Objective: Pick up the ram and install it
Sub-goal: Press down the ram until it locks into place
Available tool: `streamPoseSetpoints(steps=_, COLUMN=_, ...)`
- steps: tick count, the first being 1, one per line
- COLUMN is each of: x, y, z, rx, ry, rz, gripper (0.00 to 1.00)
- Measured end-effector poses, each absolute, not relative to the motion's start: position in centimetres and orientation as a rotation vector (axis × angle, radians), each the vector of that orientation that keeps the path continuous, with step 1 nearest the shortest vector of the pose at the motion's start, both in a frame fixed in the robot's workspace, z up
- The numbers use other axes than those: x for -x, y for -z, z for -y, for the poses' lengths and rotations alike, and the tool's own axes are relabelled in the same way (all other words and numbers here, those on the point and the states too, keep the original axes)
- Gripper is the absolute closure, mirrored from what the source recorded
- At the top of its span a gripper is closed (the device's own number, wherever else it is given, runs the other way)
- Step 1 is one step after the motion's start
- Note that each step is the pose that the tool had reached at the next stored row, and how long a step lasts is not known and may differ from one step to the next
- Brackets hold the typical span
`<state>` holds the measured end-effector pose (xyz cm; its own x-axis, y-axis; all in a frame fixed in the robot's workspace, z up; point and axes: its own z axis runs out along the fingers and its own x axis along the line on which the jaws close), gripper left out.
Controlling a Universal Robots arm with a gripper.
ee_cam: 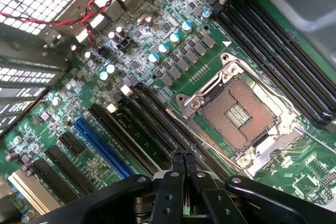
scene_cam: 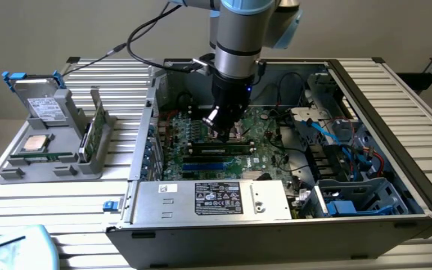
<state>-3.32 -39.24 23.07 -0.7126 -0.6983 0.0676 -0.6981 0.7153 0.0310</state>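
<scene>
Install step in hand: the ram [scene_cam: 220,149] lies along its motherboard [ee_cam: 173,61] slot, the gripper [ee_cam: 182,157] — fingers pressed together, empty — just above it. Seating likely demands firm, even downward pressure.

ram [scene_cam: 220,149] in motherboard [scene_cam: 265,126] slot | power supply [scene_cam: 212,199] before it | stand [scene_cam: 51,147] exterior view's left of case [scene_cam: 396,112]
</scene>
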Motion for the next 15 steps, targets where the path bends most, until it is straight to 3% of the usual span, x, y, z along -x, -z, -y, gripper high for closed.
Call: streamPoseSetpoints(steps=15, x=3.32, y=-23.03, z=39.24, rx=-0.850, ry=0.016, rz=2.948, gripper=0.90)
